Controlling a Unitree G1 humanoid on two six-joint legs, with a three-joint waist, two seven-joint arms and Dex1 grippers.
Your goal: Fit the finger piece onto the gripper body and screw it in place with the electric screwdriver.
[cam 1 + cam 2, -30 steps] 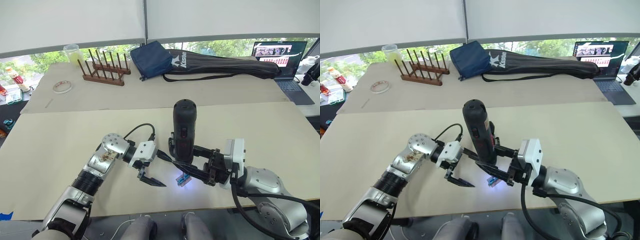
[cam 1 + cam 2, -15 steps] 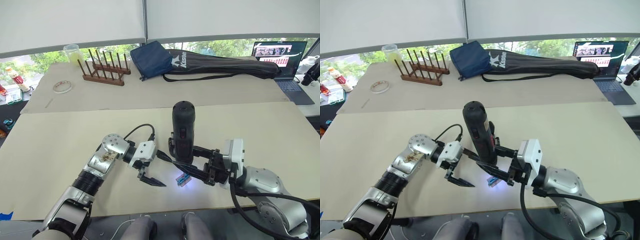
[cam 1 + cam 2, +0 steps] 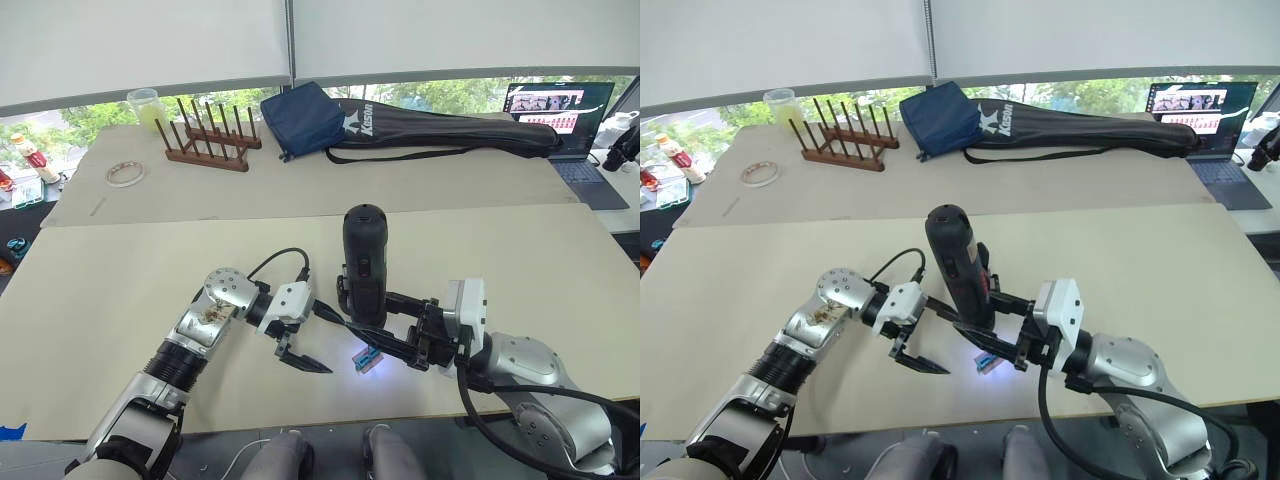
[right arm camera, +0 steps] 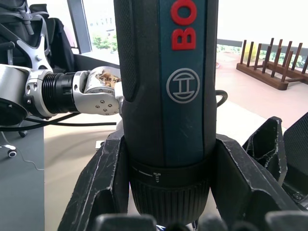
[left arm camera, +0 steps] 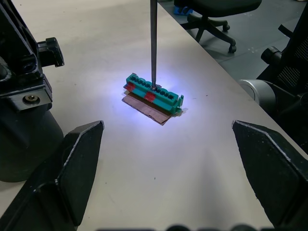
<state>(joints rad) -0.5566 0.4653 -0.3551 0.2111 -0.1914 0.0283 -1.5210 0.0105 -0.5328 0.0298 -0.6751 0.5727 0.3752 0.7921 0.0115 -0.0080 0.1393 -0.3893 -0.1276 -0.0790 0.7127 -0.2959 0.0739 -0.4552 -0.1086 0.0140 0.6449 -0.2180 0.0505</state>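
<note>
My right gripper (image 3: 378, 332) is shut on the electric screwdriver (image 3: 364, 262), holding it upright near the table's front edge. Its thin bit (image 5: 153, 43) comes straight down onto a small green block (image 5: 153, 94) with red marks, lit by the tool's white light. Just to the left, my left gripper (image 5: 166, 127) stands open and low over the table, nothing between its fingers. A black blocky mechanism, the gripper body (image 5: 26, 91), sits on my right arm just to the right of the screwdriver. The finger piece is in view.
On the back table stand a wooden peg rack (image 3: 208, 135), a tape roll (image 3: 125, 173), a cup (image 3: 145, 105), a blue pouch (image 3: 305, 118), a long black bag (image 3: 450, 130) and a laptop (image 3: 555, 110). The table's front edge lies close below both grippers.
The screwdriver has sunk a little with my right gripper. The left arm has not moved.
</note>
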